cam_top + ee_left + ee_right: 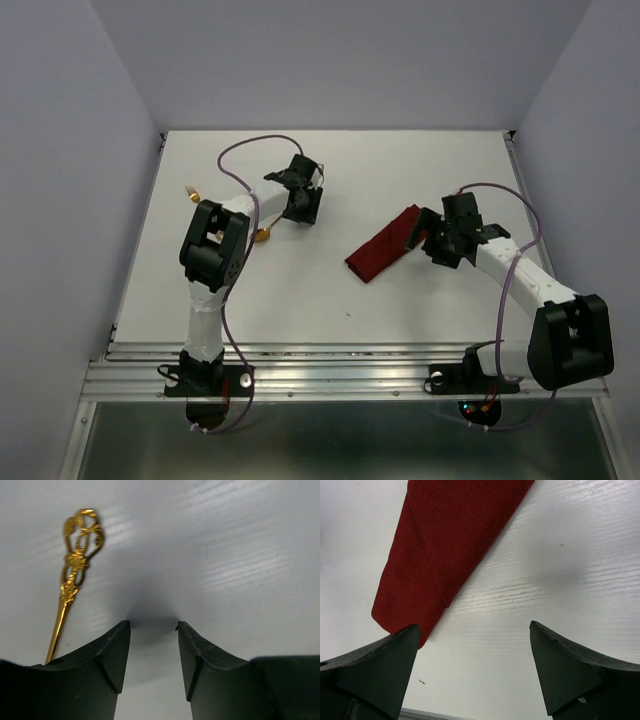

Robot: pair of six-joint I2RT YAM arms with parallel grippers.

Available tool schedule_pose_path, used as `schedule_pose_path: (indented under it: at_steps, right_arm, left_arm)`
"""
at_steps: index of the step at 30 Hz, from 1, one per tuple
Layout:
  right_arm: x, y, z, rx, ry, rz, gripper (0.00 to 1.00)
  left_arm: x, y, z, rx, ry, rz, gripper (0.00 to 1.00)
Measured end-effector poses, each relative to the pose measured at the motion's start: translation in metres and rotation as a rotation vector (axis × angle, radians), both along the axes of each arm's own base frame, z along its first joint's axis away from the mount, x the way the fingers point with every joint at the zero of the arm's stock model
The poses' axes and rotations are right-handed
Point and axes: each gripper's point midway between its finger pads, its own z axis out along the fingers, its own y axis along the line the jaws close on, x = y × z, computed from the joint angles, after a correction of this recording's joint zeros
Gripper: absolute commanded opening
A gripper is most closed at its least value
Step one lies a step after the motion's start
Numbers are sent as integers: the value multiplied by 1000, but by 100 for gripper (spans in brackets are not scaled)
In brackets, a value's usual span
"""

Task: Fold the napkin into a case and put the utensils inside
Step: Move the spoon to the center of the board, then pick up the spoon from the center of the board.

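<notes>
The dark red napkin lies folded into a narrow case (383, 250), slanting across the table's middle. In the right wrist view the case (445, 555) lies flat, its near end by my left fingertip (405, 640). My right gripper (422, 242) (474, 630) is open and empty, above bare table beside the case. One gold utensil (263, 236) lies next to my left arm; another gold utensil (190, 190) peeks out at the far left. The left wrist view shows an ornate gold handle (80, 540) left of my left gripper (152, 625) (300, 207), which is open, empty and close to the table.
The white table (330, 310) has a raised metal rail (340, 365) along its near edge. Grey walls close in the left, back and right sides. Purple cables loop over both arms.
</notes>
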Motion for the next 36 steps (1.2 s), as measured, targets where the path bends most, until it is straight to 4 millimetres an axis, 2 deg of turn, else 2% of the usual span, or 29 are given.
schedule_pose_path:
  at_steps: [4,8,11,16,20,22,32,36]
  right_arm:
    - [0,0,3,1,-11,-1,96]
    - [-1,0,3,1,-9,-2,95]
    - [0,0,2,1,-8,-1,96]
    - [-1,1,1,8,1,-4,95]
    - [-1,2,1,12,2,-2,96]
    - [0,3,-1,16,7,2,95]
    - [-2,10,-5,52,36,8,96]
    - [-2,10,-5,54,36,9,96]
  left_arm:
    - [23,0,10,2,-30,15,54]
    - [37,14,24,18,-74,56,56]
    - [42,34,34,49,-108,116,57]
    - [36,85,47,38,-134,267,59]
    - [38,125,44,35,-129,390,53]
    - [35,134,38,42,-115,418,52]
    - [28,115,32,6,-83,367,52]
    - [25,112,23,3,-57,349,51]
